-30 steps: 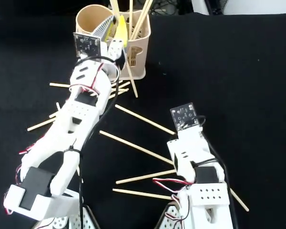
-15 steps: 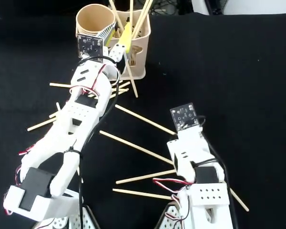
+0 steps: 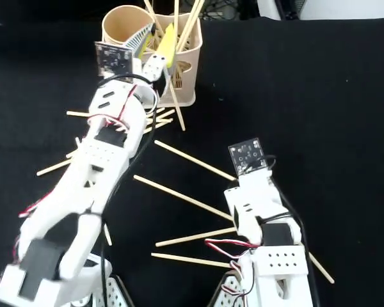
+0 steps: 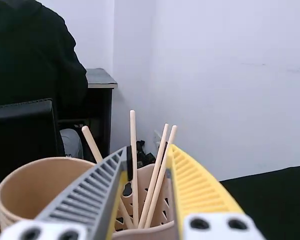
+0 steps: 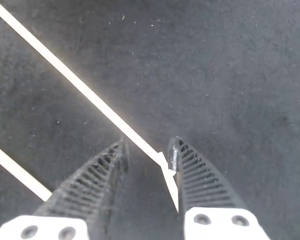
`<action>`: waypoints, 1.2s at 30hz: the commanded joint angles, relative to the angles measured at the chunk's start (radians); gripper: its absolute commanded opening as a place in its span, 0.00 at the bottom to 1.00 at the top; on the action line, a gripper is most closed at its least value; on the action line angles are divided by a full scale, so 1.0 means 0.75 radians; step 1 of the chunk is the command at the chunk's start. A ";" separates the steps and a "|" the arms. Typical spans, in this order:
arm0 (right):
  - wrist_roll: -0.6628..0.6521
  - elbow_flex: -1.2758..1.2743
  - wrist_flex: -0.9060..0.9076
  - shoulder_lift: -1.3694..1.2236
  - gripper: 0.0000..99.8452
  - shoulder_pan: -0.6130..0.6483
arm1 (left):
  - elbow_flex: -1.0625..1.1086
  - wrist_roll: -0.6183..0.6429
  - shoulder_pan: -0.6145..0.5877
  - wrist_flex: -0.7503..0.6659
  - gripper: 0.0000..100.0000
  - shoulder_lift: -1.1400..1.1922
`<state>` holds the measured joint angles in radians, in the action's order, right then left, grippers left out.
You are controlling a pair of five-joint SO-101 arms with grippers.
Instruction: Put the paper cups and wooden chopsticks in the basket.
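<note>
Just right of the tabletop's (image 3: pixel 320 96) centre the right gripper (image 5: pixel 147 150) hangs low, fingers apart, over one wooden chopstick (image 5: pixel 80 87) lying flat. Loose chopsticks (image 3: pixel 179 197) lie scattered across the middle. At the far edge the left gripper (image 4: pixel 147 150), fingers parted, sits above the basket (image 3: pixel 185 83), which holds upright chopsticks (image 4: pixel 133 150). The paper cups stand stacked inside the basket's left end.

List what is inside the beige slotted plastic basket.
Stacked paper cups and several wooden chopsticks stand inside the beige slotted basket, tops poking out. Its bottom and the part under the left gripper are hidden.
</note>
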<state>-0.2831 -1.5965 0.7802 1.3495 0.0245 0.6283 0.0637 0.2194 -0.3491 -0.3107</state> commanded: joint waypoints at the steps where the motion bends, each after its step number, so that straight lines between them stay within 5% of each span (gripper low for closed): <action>1: 0.002 0.005 -0.027 0.013 0.15 -0.006 | 0.011 -0.014 -0.017 0.121 0.14 -0.256; 11: 0.002 0.005 -0.027 0.013 0.15 -0.006 | 0.007 -0.010 -0.328 0.513 0.15 -0.624; 19: 0.002 0.009 -0.018 0.013 0.15 -0.006 | 0.007 -0.023 -0.795 1.483 0.16 -0.853; 23: 0.002 0.114 0.080 0.005 0.15 -0.014 | 0.069 -0.147 -0.993 1.815 0.16 -0.863; 30: -0.151 0.703 0.591 -0.056 0.15 -0.016 | 0.398 -0.254 -1.073 1.862 0.16 -0.865; 36: -0.325 0.891 0.724 -0.543 0.25 -0.149 | 0.551 -0.256 -1.071 1.851 0.16 -0.865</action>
<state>-0.4872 -1.0226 1.3019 1.1270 -0.0107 1.0273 -0.1158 -0.5738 1.0395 -0.9398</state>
